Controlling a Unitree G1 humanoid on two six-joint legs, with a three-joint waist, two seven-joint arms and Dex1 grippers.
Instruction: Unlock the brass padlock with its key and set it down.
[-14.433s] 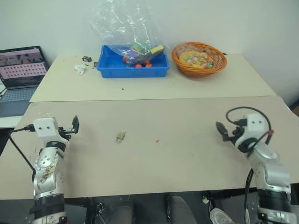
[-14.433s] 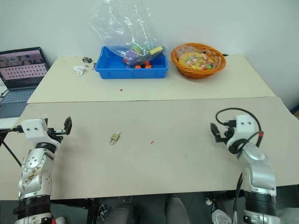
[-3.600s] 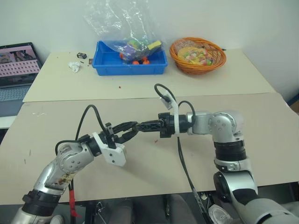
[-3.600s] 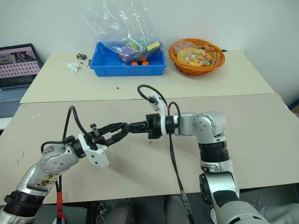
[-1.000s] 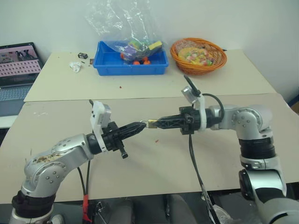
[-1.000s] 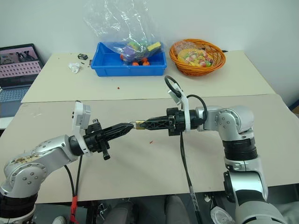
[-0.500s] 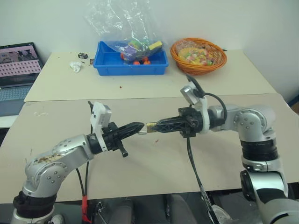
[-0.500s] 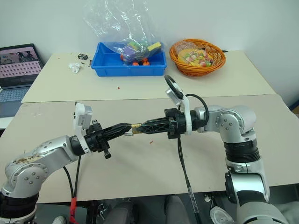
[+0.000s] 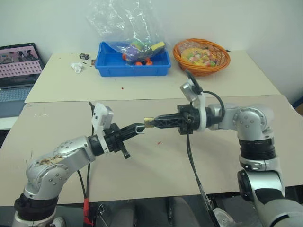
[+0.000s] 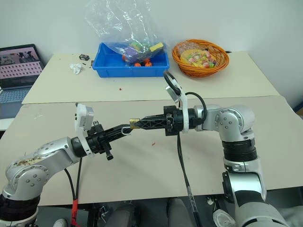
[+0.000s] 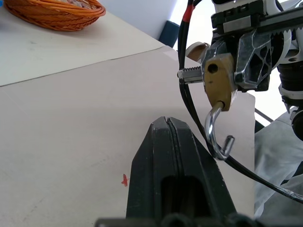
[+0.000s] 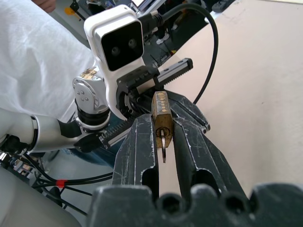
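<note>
The brass padlock [image 9: 148, 122] hangs in the air above the middle of the table, its body clamped between the fingers of my right gripper [image 12: 162, 120]. Its silver shackle [image 11: 215, 132] stands swung open as a hook toward my left gripper [image 9: 140, 127]. That gripper is shut, its tips just beside the shackle; I cannot tell whether they touch it. The key [image 12: 163, 144] sticks out of the padlock's end between the right fingers [image 12: 142, 142]. The two grippers point at each other, nearly tip to tip.
At the back of the table stand a blue bin [image 9: 132, 66] with a plastic bag and an orange basket [image 9: 201, 56]. A small black object [image 9: 85, 56] and white scrap lie left of the bin. A laptop [image 9: 19, 71] sits far left. A black cable [image 9: 189, 156] hangs from my right wrist.
The shackle now shows as an open hook between the two grippers; half a second ago the left fingertips were right at the padlock. Both arms have stayed about where they were.
</note>
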